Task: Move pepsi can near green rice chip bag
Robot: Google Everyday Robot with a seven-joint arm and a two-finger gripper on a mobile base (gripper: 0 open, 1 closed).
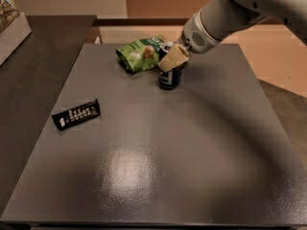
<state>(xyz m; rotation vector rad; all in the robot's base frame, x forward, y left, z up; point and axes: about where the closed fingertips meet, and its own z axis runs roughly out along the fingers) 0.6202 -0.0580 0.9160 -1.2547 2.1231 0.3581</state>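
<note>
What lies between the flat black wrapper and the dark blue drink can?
Only bare grey tabletop, in the camera view. The gripper is at the top of the dark blue can.

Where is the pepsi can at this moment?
In the camera view, the pepsi can stands upright at the far centre of the table, just right of the green bag, the gripper at its top.

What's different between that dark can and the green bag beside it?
The can is dark navy and stands upright; the bag is bright green and lies crumpled. The can is narrow and tall, the bag wider and lower. The pincer is at the top of the can; nothing holds the bag. Both sit close together at the far side of the table.
</note>
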